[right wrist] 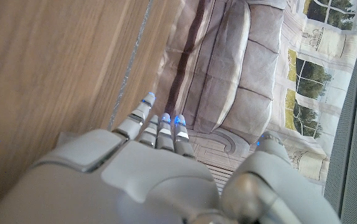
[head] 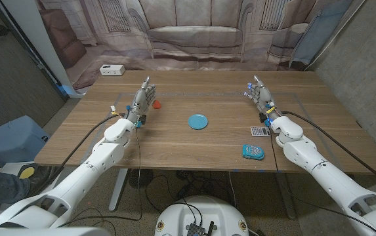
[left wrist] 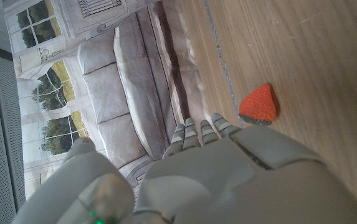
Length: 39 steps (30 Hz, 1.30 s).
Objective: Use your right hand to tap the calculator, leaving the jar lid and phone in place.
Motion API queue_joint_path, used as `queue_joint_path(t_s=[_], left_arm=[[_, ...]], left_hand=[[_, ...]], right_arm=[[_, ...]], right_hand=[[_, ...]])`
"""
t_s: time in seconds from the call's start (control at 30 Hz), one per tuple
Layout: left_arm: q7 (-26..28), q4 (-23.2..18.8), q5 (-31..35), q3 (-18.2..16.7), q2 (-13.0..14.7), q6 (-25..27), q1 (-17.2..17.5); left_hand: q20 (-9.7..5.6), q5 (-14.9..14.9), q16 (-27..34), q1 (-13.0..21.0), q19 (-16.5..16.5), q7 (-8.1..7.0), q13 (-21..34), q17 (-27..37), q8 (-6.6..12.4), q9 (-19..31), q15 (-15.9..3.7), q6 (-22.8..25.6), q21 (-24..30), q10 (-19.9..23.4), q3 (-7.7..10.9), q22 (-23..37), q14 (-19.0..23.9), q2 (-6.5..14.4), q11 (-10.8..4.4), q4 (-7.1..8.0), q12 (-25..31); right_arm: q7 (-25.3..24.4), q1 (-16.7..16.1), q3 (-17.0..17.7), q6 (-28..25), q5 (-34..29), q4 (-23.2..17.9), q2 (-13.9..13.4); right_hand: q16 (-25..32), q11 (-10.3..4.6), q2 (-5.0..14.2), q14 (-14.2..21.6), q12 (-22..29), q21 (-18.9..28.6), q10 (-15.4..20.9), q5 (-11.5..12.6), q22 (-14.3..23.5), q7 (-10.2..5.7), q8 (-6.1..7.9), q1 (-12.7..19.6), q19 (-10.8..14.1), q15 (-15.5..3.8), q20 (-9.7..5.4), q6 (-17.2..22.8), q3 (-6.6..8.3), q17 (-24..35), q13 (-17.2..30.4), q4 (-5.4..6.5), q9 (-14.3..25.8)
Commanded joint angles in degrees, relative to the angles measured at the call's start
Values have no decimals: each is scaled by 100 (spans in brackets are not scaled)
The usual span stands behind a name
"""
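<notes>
Both hands hover open and empty above the tabletop (head: 174, 141): left hand (head: 143, 97), right hand (head: 261, 96); the calculator (head: 260, 132) sits partly hidden behind the right wrist.

Lighting: even, soft and fairly bright, with faint shadows and no hard glare on the wooden table (head: 194, 141). Head view: sharp at centre, lines bowing towards the 3 and 9 o'clock edges. Wrist views: the left hand (left wrist: 228, 180) and right hand (right wrist: 134, 180) loom close and blurred; the backdrop (right wrist: 240, 74) is sharper.
</notes>
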Motion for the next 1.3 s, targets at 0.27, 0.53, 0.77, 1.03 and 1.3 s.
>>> queue_joint_path(t_s=[0.27, 0.53, 0.77, 1.03, 1.3], left_arm=[[37, -376, -57, -106, 208, 89, 205], [178, -635, 13, -109, 326, 212, 301], [189, -690, 107, -90, 403, 215, 317], [331, -727, 226, -111, 380, 95, 315], [296, -722, 188, -98, 212, -74, 245]], left_hand=[[63, 16, 56, 83, 52, 44, -57, 5, 80, 17, 25, 152, -4, 144, 57, 9, 133, 46, 32, -32, 87], [78, 12, 61, 91, 73, 43, -83, 5, 87, 17, 29, 195, -20, 188, 59, 10, 170, 62, 52, -40, 101], [97, 8, 81, 136, 131, 55, -120, 3, 105, 17, 23, 278, -34, 256, 94, 11, 260, 138, 48, -58, 123], [120, -5, 92, 176, 218, 51, -161, 1, 106, 17, 31, 338, -45, 349, 119, 11, 350, 192, 35, -84, 150], [124, -22, 108, 195, 308, 42, -198, 1, 129, 18, 4, 464, -57, 465, 120, 12, 468, 207, 49, -110, 183]], right_arm=[[-350, -267, 90, 105, -341, -490, -252], [-374, -411, 140, 153, -377, -670, -346], [-374, -578, 230, 299, -370, -799, -415], [-247, -865, 386, 405, -183, -1031, -554], [-188, -1208, 625, 446, -35, -1349, -804]], right_hand=[[29, -2, 19, 25, 35, 9, 49, 26, 24, -38, 23, 72, 47, 39, 12, 47, 54, 13, 20, -11, 13], [37, -10, 34, 53, 43, 1, 82, 23, 25, -49, 38, 81, 83, 28, 10, 97, 56, 11, 19, -19, 12], [38, -10, 48, 61, 45, -14, 101, 21, 25, -52, 37, 85, 92, 31, 16, 109, 56, 11, 19, -24, 12], [45, -8, 50, 88, 50, -25, 126, 17, 26, -48, 50, 86, 117, 46, 20, 157, 51, 11, 19, -32, 12], [50, -12, 63, 103, 54, -37, 152, 14, 26, -56, 49, 81, 136, 51, 25, 172, 47, 13, 19, -32, 12]])
